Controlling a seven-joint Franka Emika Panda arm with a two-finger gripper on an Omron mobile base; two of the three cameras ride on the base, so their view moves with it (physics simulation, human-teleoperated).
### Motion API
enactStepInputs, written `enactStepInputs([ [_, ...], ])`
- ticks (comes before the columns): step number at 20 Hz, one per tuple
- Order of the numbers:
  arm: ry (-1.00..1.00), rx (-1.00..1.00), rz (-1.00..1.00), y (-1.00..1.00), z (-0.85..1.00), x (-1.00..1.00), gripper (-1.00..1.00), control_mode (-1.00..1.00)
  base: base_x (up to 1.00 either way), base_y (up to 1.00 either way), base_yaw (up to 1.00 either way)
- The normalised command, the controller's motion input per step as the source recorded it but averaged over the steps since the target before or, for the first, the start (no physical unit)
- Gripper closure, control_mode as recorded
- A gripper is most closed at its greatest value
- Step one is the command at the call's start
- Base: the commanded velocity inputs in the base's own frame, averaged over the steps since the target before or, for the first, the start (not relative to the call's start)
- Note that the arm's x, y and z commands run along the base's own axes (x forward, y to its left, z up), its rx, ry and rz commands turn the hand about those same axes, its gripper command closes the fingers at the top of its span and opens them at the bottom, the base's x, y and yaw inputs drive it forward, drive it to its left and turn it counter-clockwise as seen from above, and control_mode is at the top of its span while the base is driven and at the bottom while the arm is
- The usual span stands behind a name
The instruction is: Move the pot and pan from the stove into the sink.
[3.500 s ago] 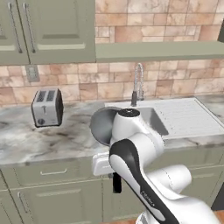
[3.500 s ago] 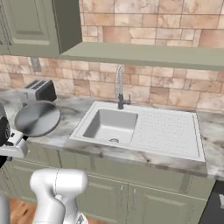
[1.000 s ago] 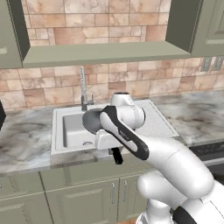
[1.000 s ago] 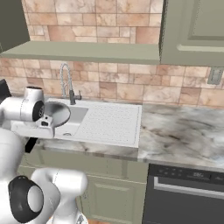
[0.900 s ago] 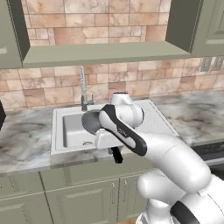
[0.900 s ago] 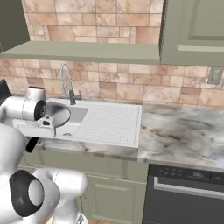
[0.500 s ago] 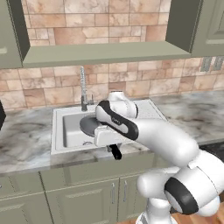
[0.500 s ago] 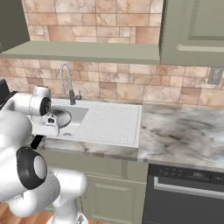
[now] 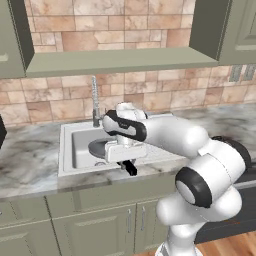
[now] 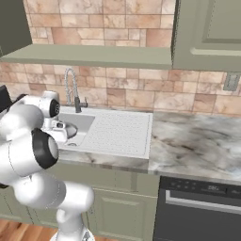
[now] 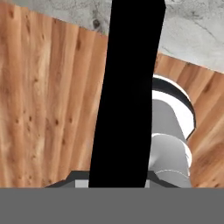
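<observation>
The pan (image 9: 101, 148) is held up over the sink (image 9: 67, 150), its round steel bowl over the basin floor. Its long black handle (image 9: 131, 169) sticks out over the counter's front edge. My gripper (image 9: 125, 159) is shut on that handle, just in front of the basin. In the hand view the black handle (image 11: 127, 96) runs from top to bottom between my gripper (image 11: 118, 179) tips, with wooden floor behind it. From the right, the pan's rim (image 10: 70, 131) peeks out beside my hand over the sink (image 10: 87, 120). The pot and the stove are out of view.
The tall chrome faucet (image 9: 94, 100) stands at the back of the basin, close behind the pan. A ribbed drainboard (image 10: 120, 132) lies right of the basin, then marbled counter (image 10: 193, 139). A dark appliance front (image 10: 202, 207) sits below the counter at the right.
The base drove along the counter, so the views shifted from the toaster side to the sink. In the last second the pan came down from a tilt but stayed above the basin.
</observation>
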Motion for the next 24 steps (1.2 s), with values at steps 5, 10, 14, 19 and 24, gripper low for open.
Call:
enactStepInputs([
  [5, 0.08, -0.06, 0.00, 0.16, -0.14, 0.66, 1.00, -1.00, 0.00, 0.00, 0.00],
  [10, 0.10, -0.08, 0.00, 0.37, -0.29, 0.78, 1.00, -1.00, 0.00, 0.00, 0.00],
  [14, 0.10, -0.09, 0.00, 0.38, -0.30, 0.70, 1.00, -1.00, 0.00, 0.00, 0.00],
  [19, 0.02, -0.03, 0.00, 0.07, -0.09, 0.22, 1.00, -1.00, 0.00, 0.00, 0.00],
  [24, 0.00, 0.00, 0.00, 0.00, -0.04, 0.00, 1.00, -1.00, 0.00, 0.00, 0.00],
])
